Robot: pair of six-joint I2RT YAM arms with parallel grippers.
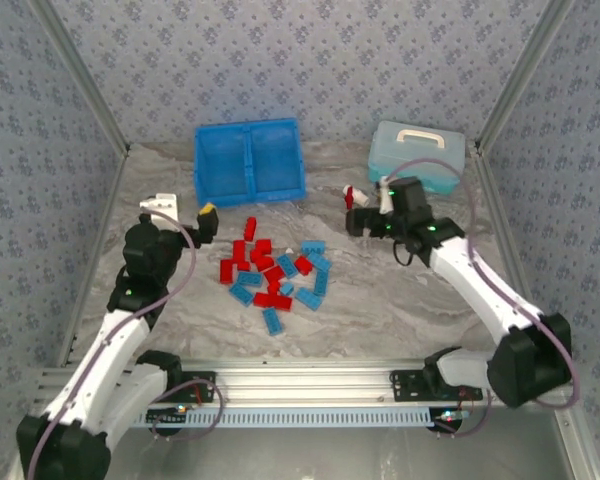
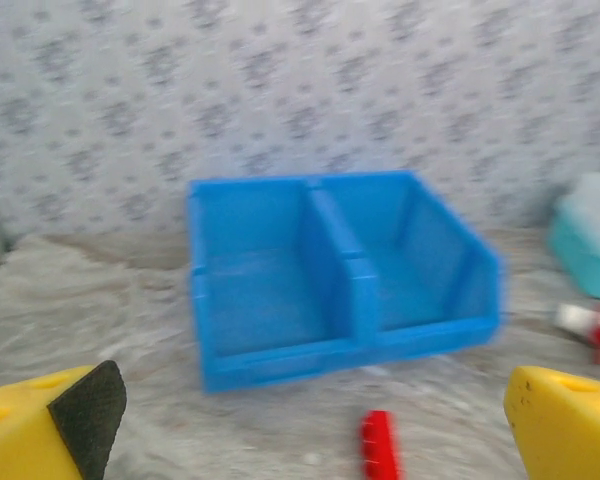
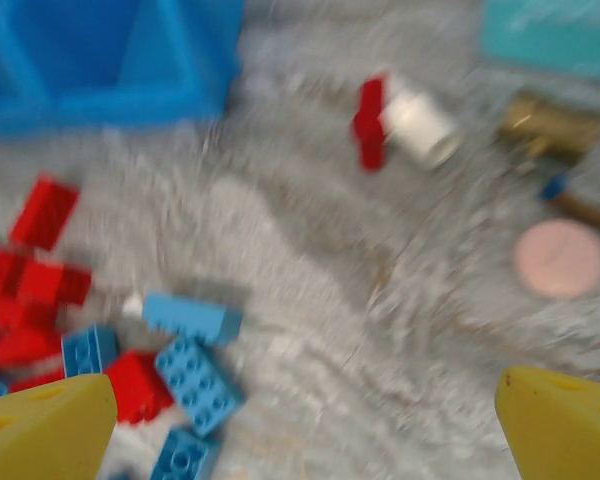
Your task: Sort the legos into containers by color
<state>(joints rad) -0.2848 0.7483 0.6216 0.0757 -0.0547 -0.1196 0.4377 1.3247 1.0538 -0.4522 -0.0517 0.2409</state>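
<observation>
The left claw (image 2: 308, 405) and right claw (image 3: 302, 400) gape empty, while the containers (image 1: 225, 165) stretch lengthwise left-to-right behind the legos (image 1: 273, 272).

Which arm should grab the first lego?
Probably left: a red lego lies straight ahead of the open left end effector, blue bin beyond. The right end effector has legos off to one side.

You see motion blur smearing the legos (image 3: 198, 385) below the blue bin (image 3: 100, 60), itself cropped by the frame's top; right of it, a pink disc (image 3: 558, 258) defies identification.
</observation>
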